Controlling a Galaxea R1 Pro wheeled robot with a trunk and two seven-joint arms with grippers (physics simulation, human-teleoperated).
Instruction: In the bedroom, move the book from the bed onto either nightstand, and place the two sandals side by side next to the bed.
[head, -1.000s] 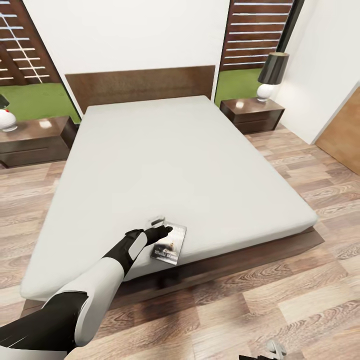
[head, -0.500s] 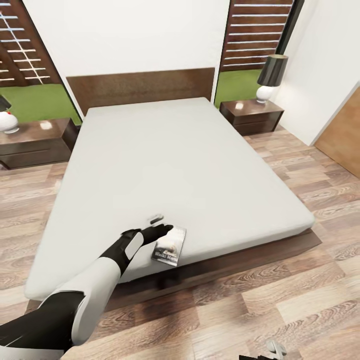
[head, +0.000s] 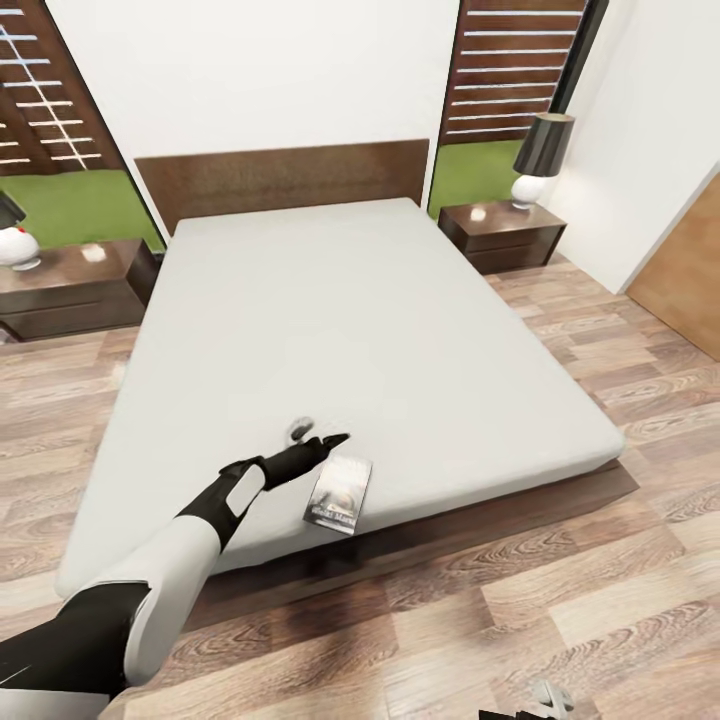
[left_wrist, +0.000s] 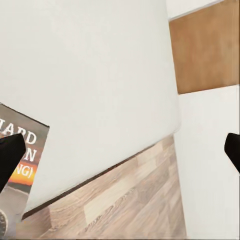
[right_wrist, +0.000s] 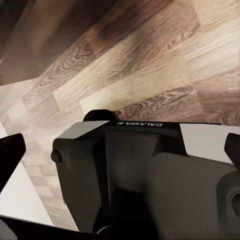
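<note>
Book (head: 339, 493) sits flat near the foot edge of the bed (head: 400, 300), a thin paperback with a dark cover; our left wrist cam picks up white lettering and an orange strip (left_wrist: 22, 160) that the head cam blurs out. Our left end effector (head: 312, 436) hovers over the mattress just beside the book's top corner, fingers spread wide, gripping nothing. Two dark nightstands (head: 503, 232) (head: 70, 285) flank the headboard, each carrying a lamp (head: 538, 160). Right wrist cam looks past the robot's own body at plank floor (right_wrist: 150, 60); its fingertips sit far apart at the frame edges, nothing between.
</note>
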